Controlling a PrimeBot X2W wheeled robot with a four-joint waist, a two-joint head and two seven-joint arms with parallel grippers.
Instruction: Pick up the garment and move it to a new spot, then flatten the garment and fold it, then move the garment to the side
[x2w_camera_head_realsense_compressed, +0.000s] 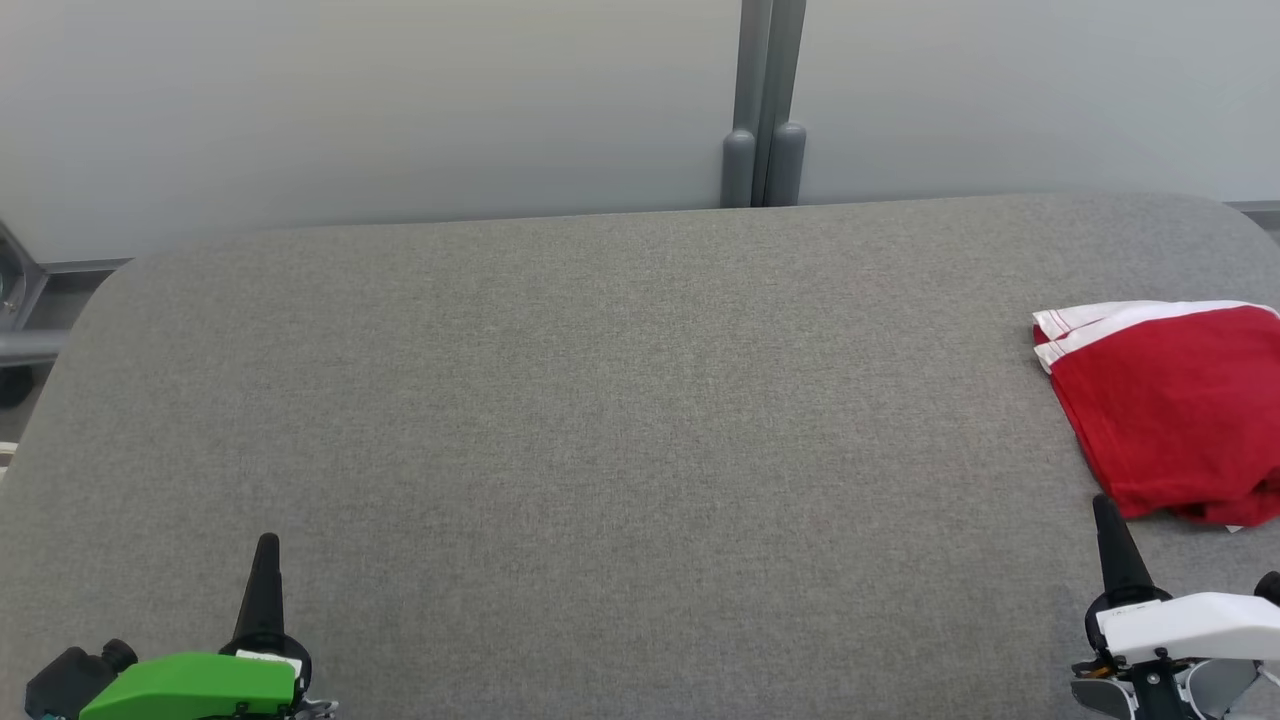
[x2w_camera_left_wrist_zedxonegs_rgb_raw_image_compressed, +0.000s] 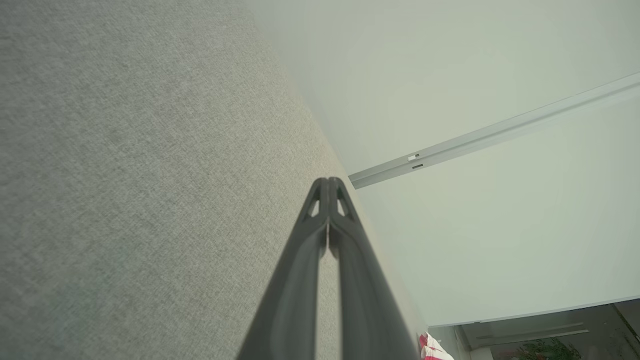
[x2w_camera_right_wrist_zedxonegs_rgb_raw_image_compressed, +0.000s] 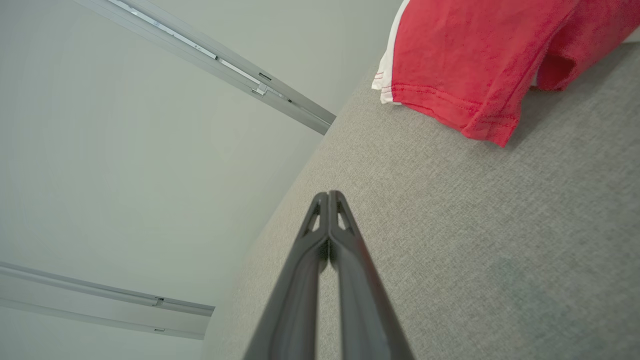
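The garment (x2w_camera_head_realsense_compressed: 1170, 410) is red with white stripes along one edge, folded into a compact bundle at the far right of the grey table (x2w_camera_head_realsense_compressed: 600, 400). In the right wrist view the garment (x2w_camera_right_wrist_zedxonegs_rgb_raw_image_compressed: 465, 55) lies ahead and to the upper right. My right gripper (x2w_camera_head_realsense_compressed: 1103, 505) is shut and empty, its tip just short of the garment's near corner. The right gripper (x2w_camera_right_wrist_zedxonegs_rgb_raw_image_compressed: 329, 194) has its fingers pressed together above bare fabric. At the lower left, my left gripper (x2w_camera_head_realsense_compressed: 267, 543) is shut and empty, far from the garment. The left gripper (x2w_camera_left_wrist_zedxonegs_rgb_raw_image_compressed: 328, 180) points along the table; a sliver of the garment (x2w_camera_left_wrist_zedxonegs_rgb_raw_image_compressed: 431, 346) shows far off.
A pale partition wall (x2w_camera_head_realsense_compressed: 400, 100) with a grey post (x2w_camera_head_realsense_compressed: 765, 110) stands right behind the table's far edge. The table's corners are rounded. Grey metal framing (x2w_camera_head_realsense_compressed: 25, 340) shows past the left edge.
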